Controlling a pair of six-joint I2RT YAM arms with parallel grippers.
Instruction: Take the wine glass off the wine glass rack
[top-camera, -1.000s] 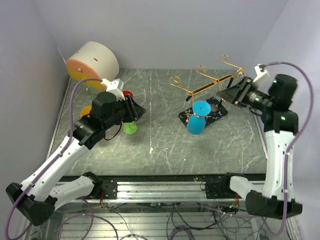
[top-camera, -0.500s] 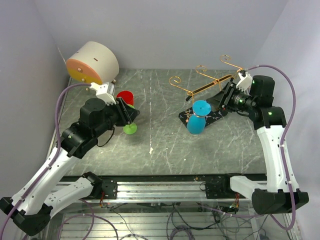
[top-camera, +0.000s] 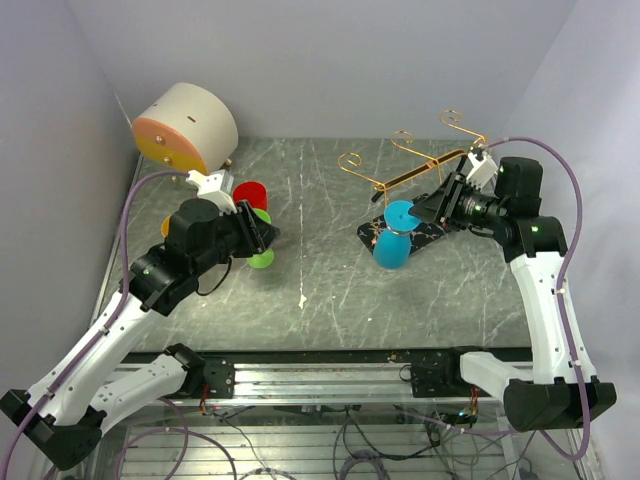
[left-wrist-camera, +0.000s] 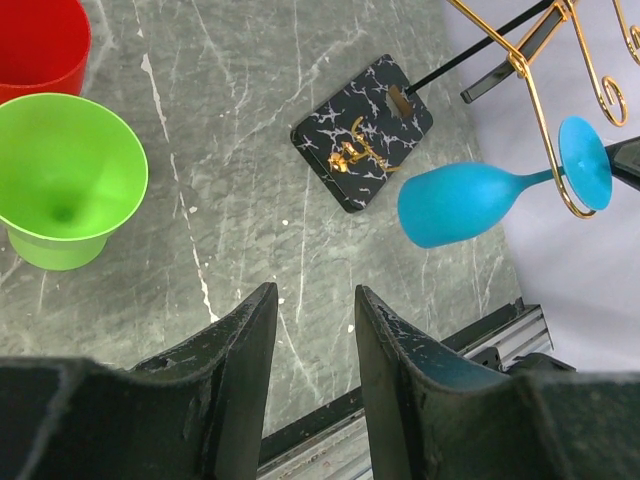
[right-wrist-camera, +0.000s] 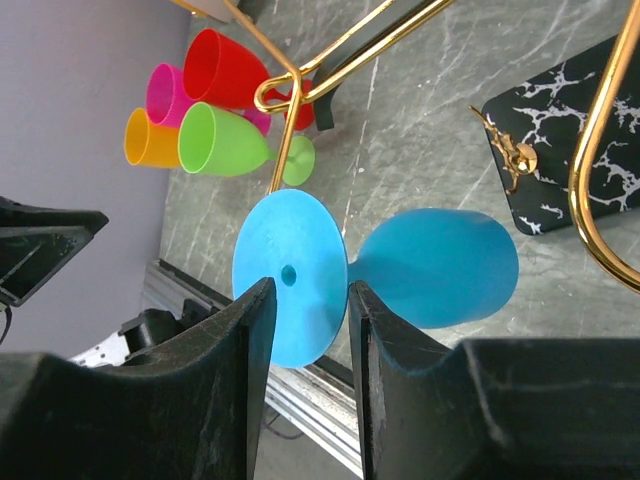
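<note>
Blue plastic wine glass (top-camera: 393, 238) hangs bowl-down, its round foot caught in a curled hook of the thin gold wire rack (top-camera: 410, 172). It is just ahead of the right end effector (top-camera: 428, 207) and well apart from the left end effector (top-camera: 268, 232).

Over the last second the right arm has swung in from the far right of the rack and brought its fingers up to the foot of the glass. The left arm has changed its posture, but its end effector has stayed over the coloured cups on the grey marbled worktop (top-camera: 330, 275). I judge the approach nearly finished and the grasp not yet made, since the glass is still on its hook.

The right wrist view shows what the overhead view cannot. The fingers stand at a narrow gap and hold nothing. The blue foot sits face-on just beyond their tips and looks wider than the gap. A gold wire crosses behind its upper edge. So I expect the fingers must either open or take the stem behind the foot.

The left wrist view gives the side aspect. The stem passes through the gold loop, and a dark fingertip of the right arm lies just beside the foot. That view also shows the left end effector at a narrow gap, empty, with a green flared plastic cup (left-wrist-camera: 65, 180) off to its left.

Only the overhead view shows both arms together.
</note>
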